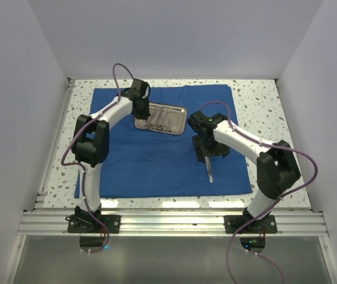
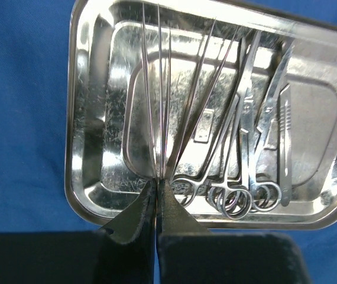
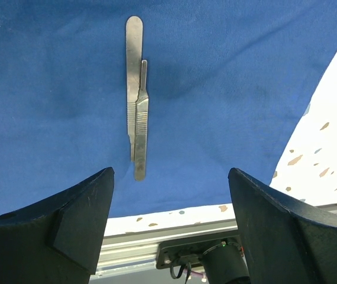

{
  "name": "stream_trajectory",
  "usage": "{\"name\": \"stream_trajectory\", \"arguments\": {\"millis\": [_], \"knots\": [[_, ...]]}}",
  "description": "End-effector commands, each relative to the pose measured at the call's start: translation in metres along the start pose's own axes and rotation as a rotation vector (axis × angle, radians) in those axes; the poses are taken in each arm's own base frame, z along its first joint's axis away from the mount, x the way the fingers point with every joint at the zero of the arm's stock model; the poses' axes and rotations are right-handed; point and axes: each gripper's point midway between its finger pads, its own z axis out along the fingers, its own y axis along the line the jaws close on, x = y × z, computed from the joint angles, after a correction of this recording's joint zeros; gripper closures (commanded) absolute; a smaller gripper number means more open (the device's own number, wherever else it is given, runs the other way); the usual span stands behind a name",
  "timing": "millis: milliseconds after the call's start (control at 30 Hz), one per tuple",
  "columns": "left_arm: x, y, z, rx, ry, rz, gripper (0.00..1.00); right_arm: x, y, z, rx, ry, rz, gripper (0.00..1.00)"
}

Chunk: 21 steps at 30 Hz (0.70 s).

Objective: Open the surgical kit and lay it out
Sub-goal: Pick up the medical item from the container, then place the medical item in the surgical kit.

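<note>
Left claw (image 2: 158,188) clenched, matte black fingers (image 2: 183,222) pressed flat together without a gap, tips just at the near rim of the tray (image 2: 74,148). Right at those tips, the joined end of very thin tweezers (image 2: 151,89); cannot tell whether pinched or only touched. Tray small, rectangular, of shiny scratched steel, with rounded corners and a raised lip, mirroring the thin prongs. Inside, to the right of the thin tweezers, several ring-handled scissors or forceps (image 2: 235,198) side by side, rings toward the claw. Beside them, near the right wall, a flat scalpel handle (image 2: 285,142).

Right claw (image 3: 169,177) released, spread wide, hanging over the royal-blue cloth wrap (image 3: 50,89), gripping nothing. Ahead of it, between the two fingers in the wrist view, two flat scalpel handles (image 3: 136,106) of dull steel with ribbed grips and rounded ends, lying on the cloth, apart from the claw.

Cloth spread open, soft and woven, with a few shallow creases, carrying the tray on its far part. In the top view, left end of the tray covered by the left wrist (image 1: 138,97). Under the cloth, a white speckled worktop (image 1: 263,106), with an aluminium rail (image 1: 174,222) along the near edge.
</note>
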Motion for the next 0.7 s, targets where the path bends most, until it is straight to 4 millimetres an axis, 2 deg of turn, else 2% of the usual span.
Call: {"name": "stream_trajectory", "arguments": {"millis": [0,100,200,400,467,500,533,600,633,667], "knots": [[-0.050,-0.014,-0.041,0.018,-0.129,0.023,1.00,-0.016,0.000,-0.006,0.008,-0.041,0.001,0.18],[-0.066,-0.018,-0.057,0.025,-0.164,0.029,1.00,-0.024,0.002,-0.008,0.005,-0.052,0.003,0.18],[-0.069,-0.018,-0.062,0.022,-0.170,0.035,1.00,-0.031,0.004,-0.009,0.004,-0.063,-0.002,0.18],[-0.056,-0.011,-0.066,0.010,-0.153,0.040,1.00,-0.042,0.004,-0.015,0.009,-0.090,-0.001,0.17],[-0.051,-0.009,-0.078,0.011,-0.162,0.041,1.00,-0.047,0.004,-0.018,0.010,-0.099,0.002,0.17],[-0.054,-0.009,-0.093,0.020,-0.186,0.040,1.00,-0.050,0.005,-0.019,0.007,-0.106,0.000,0.17],[-0.041,-0.004,-0.092,0.010,-0.163,0.044,1.00,-0.052,0.006,-0.020,0.003,-0.110,0.002,0.17],[-0.030,0.002,-0.102,0.006,-0.161,0.049,1.00,-0.062,0.009,-0.025,-0.006,-0.125,0.005,0.17],[-0.015,0.009,-0.112,-0.001,-0.152,0.050,1.00,-0.066,0.010,-0.028,-0.012,-0.133,0.005,0.16],[-0.008,0.011,-0.117,0.001,-0.156,0.047,1.00,-0.076,0.013,-0.035,-0.027,-0.158,0.015,0.14]]}}
